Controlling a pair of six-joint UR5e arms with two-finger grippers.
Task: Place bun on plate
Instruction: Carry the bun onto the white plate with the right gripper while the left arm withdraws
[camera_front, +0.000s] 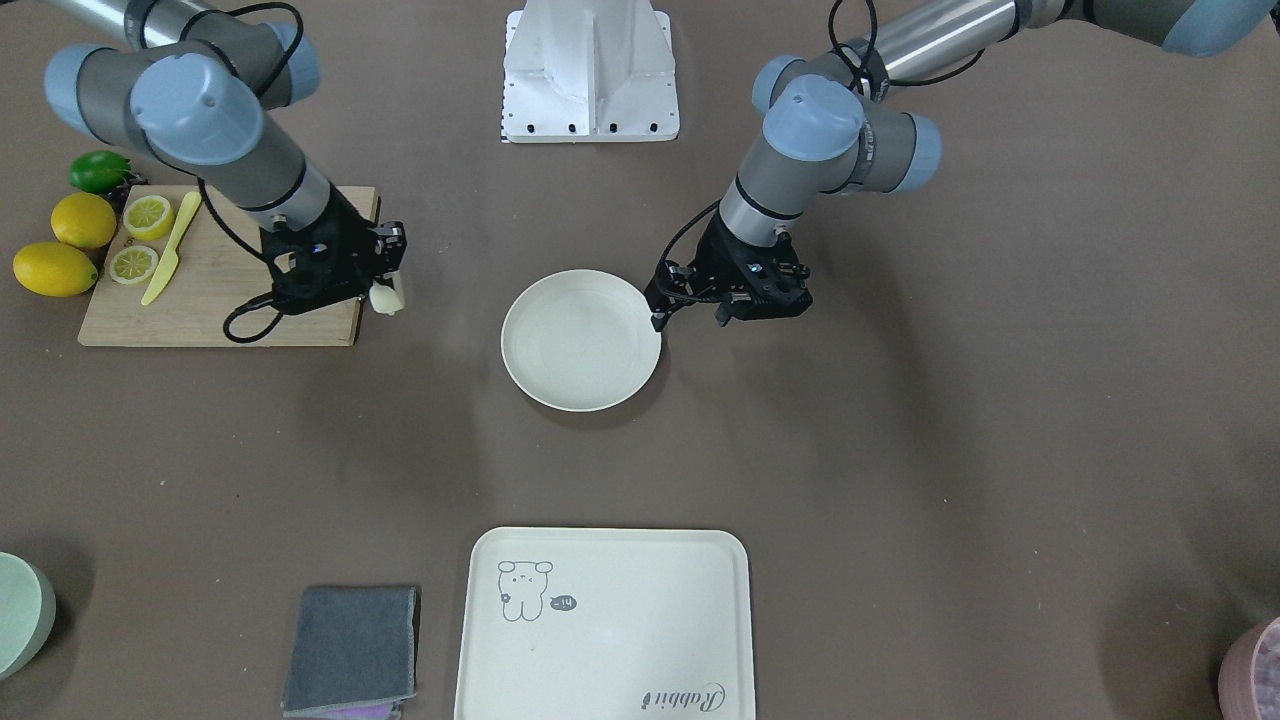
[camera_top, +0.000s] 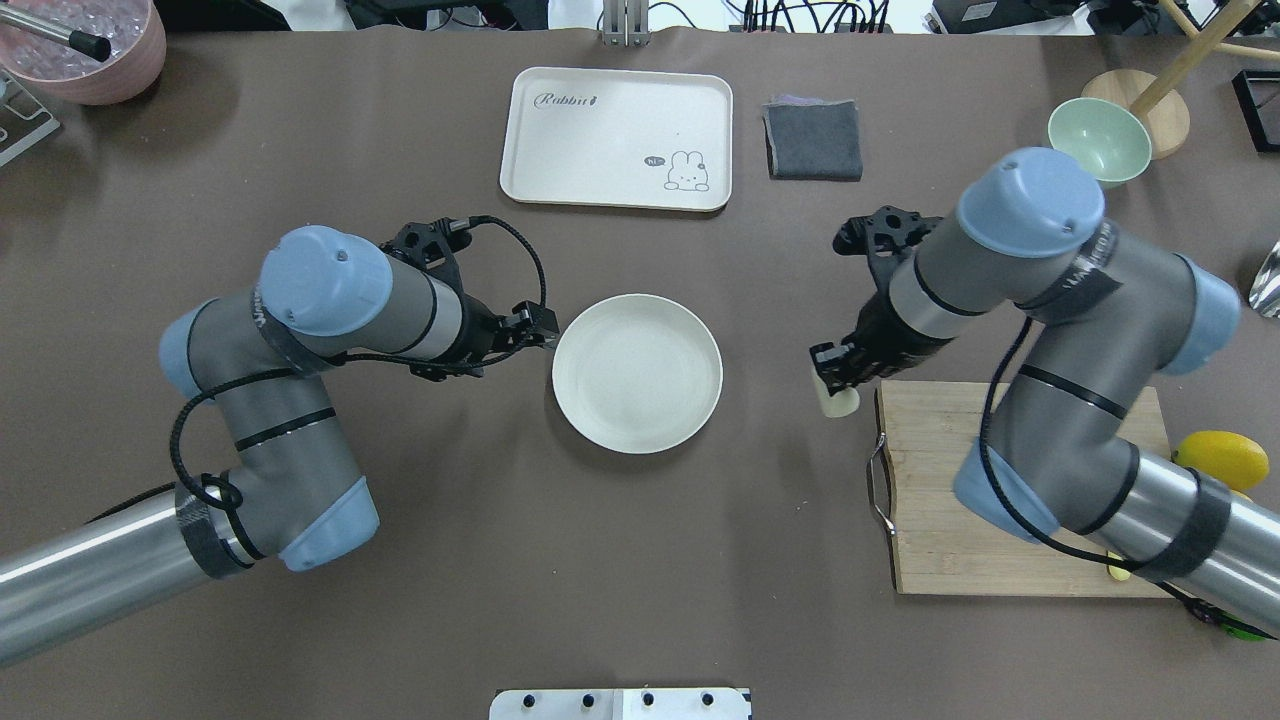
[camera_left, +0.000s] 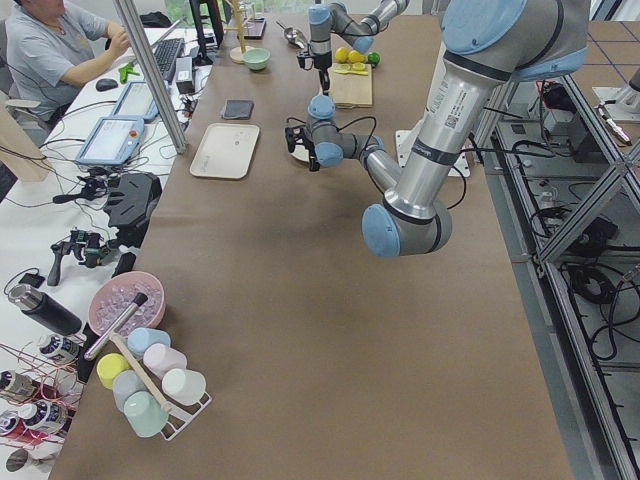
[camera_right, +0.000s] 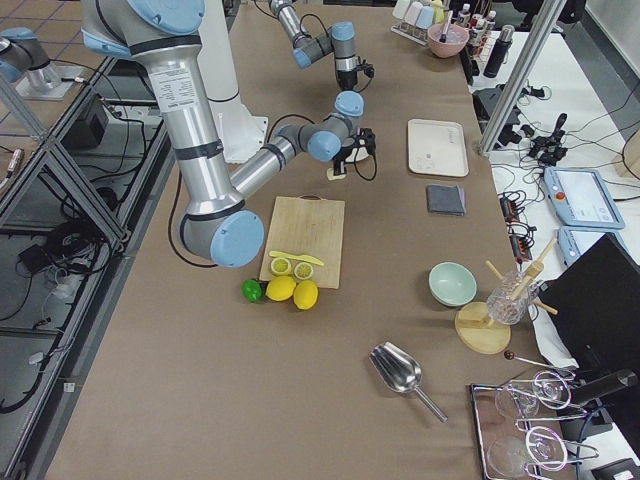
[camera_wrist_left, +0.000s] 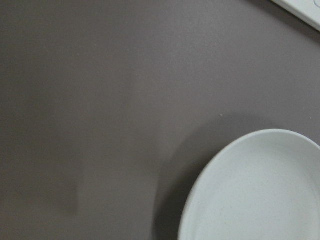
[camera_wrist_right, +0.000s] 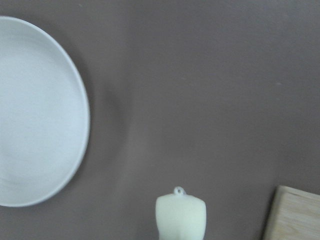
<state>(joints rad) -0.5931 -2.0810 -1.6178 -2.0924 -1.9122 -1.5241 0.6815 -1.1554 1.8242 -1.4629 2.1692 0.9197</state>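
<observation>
Right gripper (camera_top: 835, 378), as I saw it, clamped on the bun (camera_top: 838, 401); the plate (camera_top: 637, 372) lay apart toward the robot's left, bare bench (camera_top: 765, 385) between

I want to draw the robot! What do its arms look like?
The left arm and right arm are grey and silver tubes with round light-blue joint caps. Black cables loop beside them. The left tool and right tool are black.
</observation>
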